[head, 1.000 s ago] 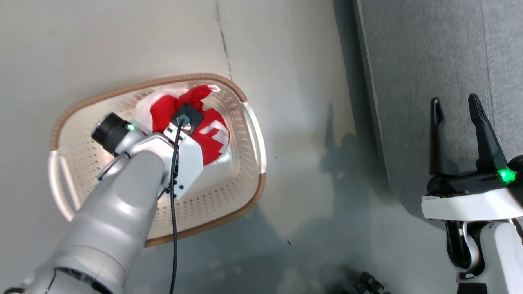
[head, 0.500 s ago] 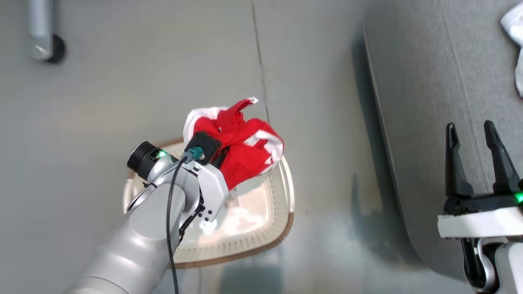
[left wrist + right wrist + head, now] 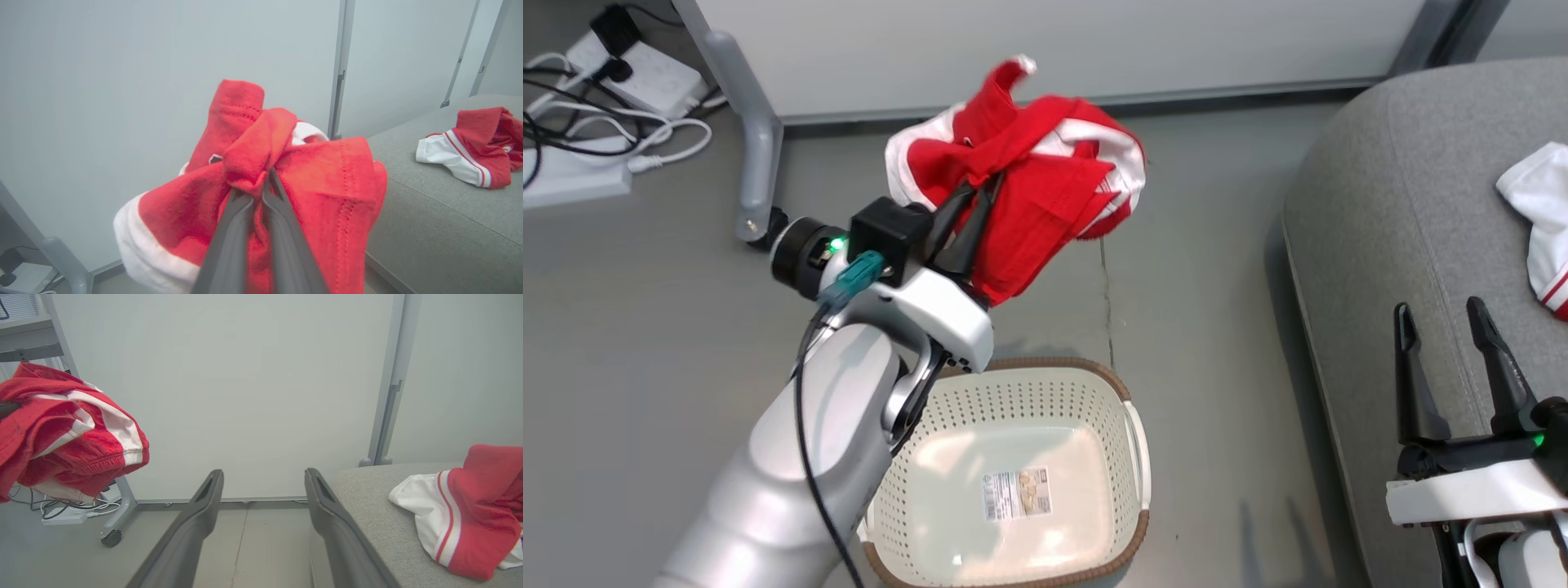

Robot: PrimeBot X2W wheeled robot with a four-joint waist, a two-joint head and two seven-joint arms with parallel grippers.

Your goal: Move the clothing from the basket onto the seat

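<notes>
My left gripper (image 3: pixel 983 189) is shut on a bunched red garment with white panels (image 3: pixel 1045 188), holding it in the air above and beyond the basket. In the left wrist view the two fingers pinch a fold of this clothing (image 3: pixel 327 183) at the gripper (image 3: pixel 265 179). The cream basket (image 3: pixel 1131 425) stands on the floor below, with just a label sticker inside. A second red-and-white garment (image 3: pixel 1539 220) lies on the grey seat (image 3: pixel 1405 204) at the right. My right gripper (image 3: pixel 1437 309) stands open over the seat's near edge, nothing between its fingers.
A pale partition panel (image 3: pixel 1054 41) runs along the back, with its wheeled grey leg (image 3: pixel 756 155) at the left. Power strips and cables (image 3: pixel 605 82) lie on the floor at the far left. Grey floor separates the basket from the seat.
My left gripper has lifted the red garment out of the basket and up into the air. The head camera has tilted up meanwhile. The right gripper stays open.
</notes>
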